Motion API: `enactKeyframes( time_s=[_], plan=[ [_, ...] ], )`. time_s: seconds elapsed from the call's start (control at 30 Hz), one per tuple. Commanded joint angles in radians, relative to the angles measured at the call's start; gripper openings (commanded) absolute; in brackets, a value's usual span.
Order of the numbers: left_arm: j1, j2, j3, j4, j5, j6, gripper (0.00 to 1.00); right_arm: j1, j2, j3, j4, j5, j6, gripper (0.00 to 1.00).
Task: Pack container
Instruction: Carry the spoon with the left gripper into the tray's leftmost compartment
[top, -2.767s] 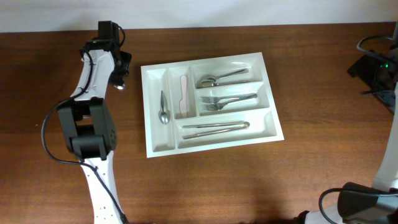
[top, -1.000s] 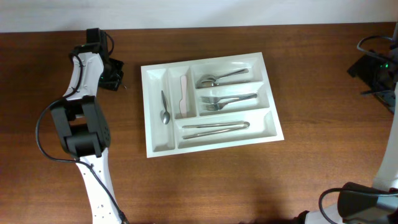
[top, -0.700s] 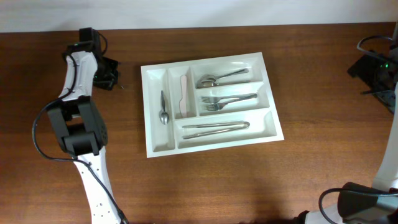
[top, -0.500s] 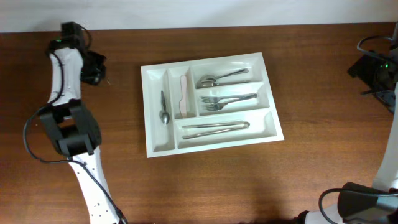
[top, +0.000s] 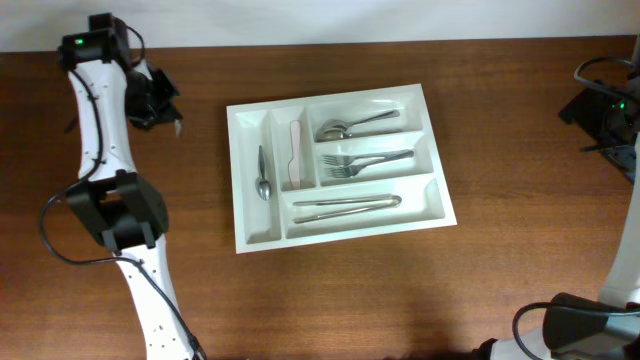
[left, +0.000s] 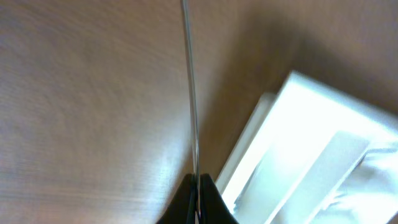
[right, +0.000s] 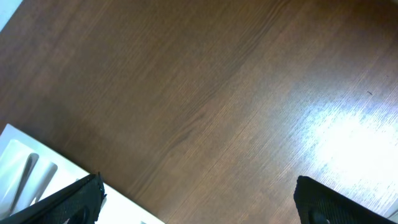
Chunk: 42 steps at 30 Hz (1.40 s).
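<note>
**Approaching a container that lies to the right of the left arm**

Hovering near the far-left corner of the surface (top: 330, 290), the left end effector (top: 150, 100) has its fingers pressed together. In the left wrist view a thin straight sliver (left: 191, 93) runs out from between the tips; I cannot tell what it is. The container (top: 258, 225) sits mid-surface, to the right of that end effector and slightly nearer the robot. Its long axis runs left to right with a slight tilt. Its two narrow slots are on the side facing the left arm, and a spoon (top: 264, 175) lies in the outermost one.

The right end effector (right: 198, 183) has its fingers spread wide with nothing between them, and its camera catches only a corner of the container. Judging by the overhead view, the left arm is the nearer one. Bare wood surrounds the container on all sides. The far edge lies close behind the left arm, and dark gear (top: 600, 105) crowds the right edge.
</note>
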Motion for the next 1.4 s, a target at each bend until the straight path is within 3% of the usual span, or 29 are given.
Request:
enactKeyframes(
  time_s=[0.0,0.23,0.4,0.57,0.87,1.23,1.37],
  plan=[
    [-0.060,-0.003,0.018,-0.095,0.030,0.313,0.02,-0.002,0.002,0.004,0.000,0.003,-0.005,0.99],
    [-0.190,-0.021,0.018,-0.095,0.012,0.437,0.02,-0.002,0.002,0.004,0.000,0.002,-0.005,0.99],
    [-0.302,-0.021,0.016,-0.095,-0.192,0.445,0.02,-0.002,0.002,0.004,0.001,0.003,-0.005,0.99],
    [-0.349,-0.021,0.014,-0.095,-0.292,0.356,0.02,-0.002,0.002,0.004,0.001,0.003,-0.005,0.99],
    [-0.351,-0.034,0.008,-0.095,-0.282,0.235,0.02,-0.002,0.002,0.004,0.001,0.003,-0.005,0.99],
    [-0.351,-0.292,0.019,-0.083,-0.317,0.168,0.02,-0.002,0.002,0.004,0.001,0.003,-0.005,0.99],
    [-0.351,-0.302,0.015,-0.084,-0.341,0.047,0.02,-0.002,0.002,0.004,0.001,0.003,-0.005,0.99]
  ],
)
